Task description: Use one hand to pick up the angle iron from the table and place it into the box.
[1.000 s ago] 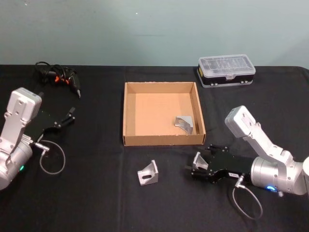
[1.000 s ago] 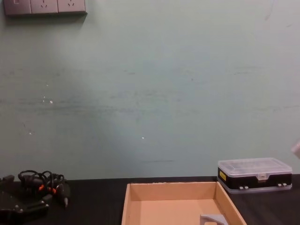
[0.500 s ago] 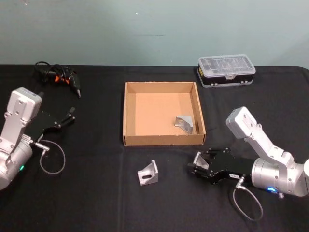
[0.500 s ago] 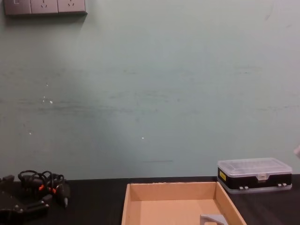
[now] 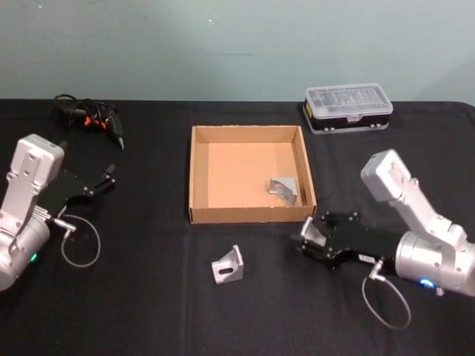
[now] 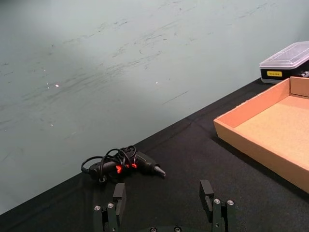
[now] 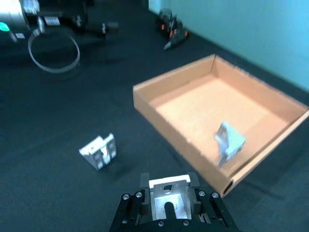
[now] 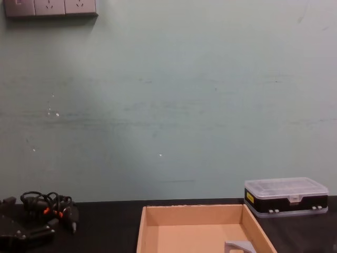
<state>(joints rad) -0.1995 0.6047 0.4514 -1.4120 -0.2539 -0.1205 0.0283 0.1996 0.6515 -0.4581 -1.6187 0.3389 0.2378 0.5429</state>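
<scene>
Where the table (image 5: pixel 148 304) lies nearest the robot, a loose iron (image 5: pixel 227 265) sits alone on the black top, short of the box (image 5: pixel 249 215) and to the left of the right gripper (image 5: pixel 306 239). That gripper is clamped on the angle iron (image 5: pixel 313 233), which sits between its black fingers just off the box's near right corner. In the right wrist view the gripper (image 7: pixel 169 189) holds the angle iron (image 7: pixel 166 203) with its slotted face up, the loose iron (image 7: pixel 99 151) lies well apart from it, and the box (image 7: pixel 164 113) stands beyond.

The left gripper (image 5: pixel 109 178) is parked at the table's left side. In its wrist view the left gripper (image 6: pixel 164 203) is spread wide around nothing.

Inside the box, a third iron (image 5: pixel 283 189) stands near the right wall, toward the near corner.

Farthest off, a corded tool (image 5: pixel 93 119) lies at the far left, and a clear-lidded case (image 5: pixel 347 107) sits past the box's far right corner.
</scene>
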